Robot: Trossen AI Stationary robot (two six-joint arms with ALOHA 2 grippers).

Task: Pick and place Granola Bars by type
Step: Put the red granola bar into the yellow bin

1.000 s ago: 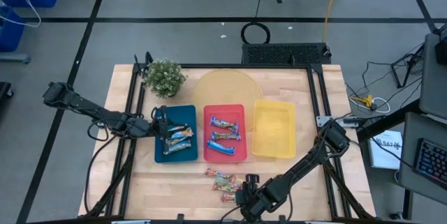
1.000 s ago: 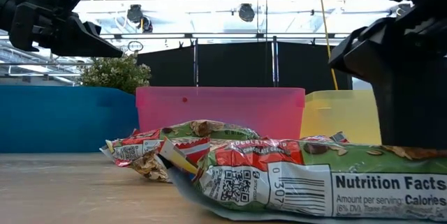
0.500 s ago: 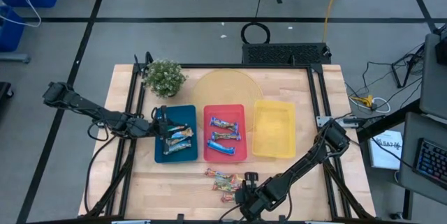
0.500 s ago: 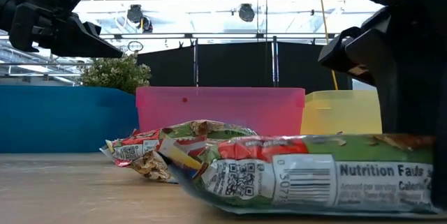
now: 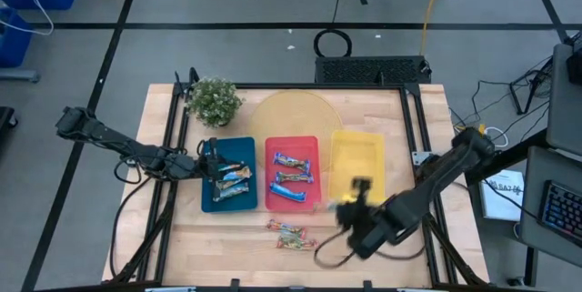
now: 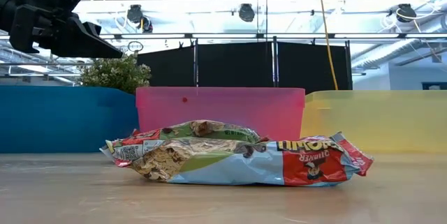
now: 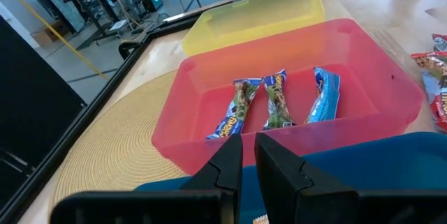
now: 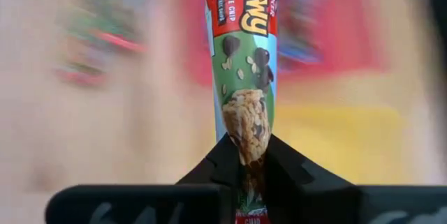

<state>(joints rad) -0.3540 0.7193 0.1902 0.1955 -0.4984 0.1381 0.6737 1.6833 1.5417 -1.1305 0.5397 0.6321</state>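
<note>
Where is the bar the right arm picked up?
The red-green bar is clamped in the right gripper, lifted off the table near the yellow tray, on its front edge in the high view.

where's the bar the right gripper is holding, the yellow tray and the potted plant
held granola bar [image 8: 244, 77]: right wrist view, middle of its wrapper
yellow tray [image 5: 356, 160]: high view, bare floor
potted plant [image 5: 215, 101]: high view, leafy top

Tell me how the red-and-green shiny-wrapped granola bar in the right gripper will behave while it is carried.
The red-and-green granola bar, pinched at one end by the right gripper, sticks straight out without drooping, so it is probably fairly stiff and light. Its glossy wrapper looks slippery; an end grip might let it slide or swing. The crinkled bars on the table suggest wrappers that dent easily.
</note>
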